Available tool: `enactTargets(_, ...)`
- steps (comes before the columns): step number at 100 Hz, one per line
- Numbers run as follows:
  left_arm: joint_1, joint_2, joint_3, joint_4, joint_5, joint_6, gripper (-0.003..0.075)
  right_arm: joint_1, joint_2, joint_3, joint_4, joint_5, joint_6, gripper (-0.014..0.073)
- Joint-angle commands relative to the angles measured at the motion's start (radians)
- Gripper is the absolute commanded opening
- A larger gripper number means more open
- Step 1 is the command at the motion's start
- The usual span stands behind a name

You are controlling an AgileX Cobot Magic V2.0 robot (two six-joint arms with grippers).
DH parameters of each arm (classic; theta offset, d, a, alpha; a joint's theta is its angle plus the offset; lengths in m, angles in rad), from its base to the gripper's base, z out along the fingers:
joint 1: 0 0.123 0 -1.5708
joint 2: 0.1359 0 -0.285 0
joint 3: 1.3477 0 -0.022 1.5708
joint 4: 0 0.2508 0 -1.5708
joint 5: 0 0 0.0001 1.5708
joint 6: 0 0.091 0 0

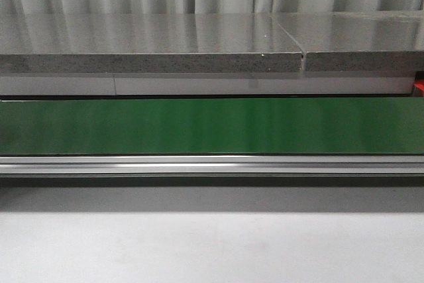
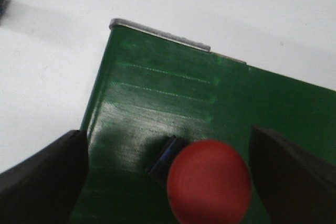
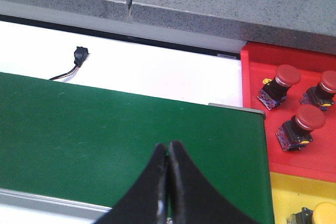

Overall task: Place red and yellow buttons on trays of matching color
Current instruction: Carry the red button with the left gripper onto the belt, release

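Observation:
In the left wrist view a red button [image 2: 209, 181] with a dark blue base lies on the green belt [image 2: 157, 103], close to the belt's end. My left gripper [image 2: 168, 179] is open around it. One finger [image 2: 44, 177] stands well clear of the button and the other finger [image 2: 294, 174] is close beside the cap. My right gripper [image 3: 168, 148] is shut and empty above the green belt [image 3: 105, 135]. Beside the other belt end sits the red tray [image 3: 252, 72] holding three red buttons [image 3: 302, 127]. The yellow tray [image 3: 286, 192] holds a yellow button [image 3: 323, 214]. Neither gripper shows in the front view.
The front view shows the long green belt [image 1: 212, 124] with its metal rail [image 1: 212, 162], a grey stone ledge [image 1: 152, 54] behind and a sliver of red tray [image 1: 419, 87] at far right. A small black plug with a cable [image 3: 79, 56] lies on the white table.

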Motion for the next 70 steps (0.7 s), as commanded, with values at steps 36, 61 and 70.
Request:
enactTargets(36,0.034,-0.034,-0.233,-0.023,-0.020,0.002,0.0618,0.002,-0.007,-0.028,0.004,-0.077,-0.006,-0.0120)
enactTargets(61,0.191,-0.010,-0.228,-0.023,-0.022,0.002,0.0618,0.002,-0.007,-0.028,0.004,-0.077,-0.006,-0.0120)
enactTargets(70,0.244,0.025,-0.228,-0.023,-0.022,0.002,0.0618,0.002,-0.007,-0.028,0.004,-0.077,-0.006,-0.0120)
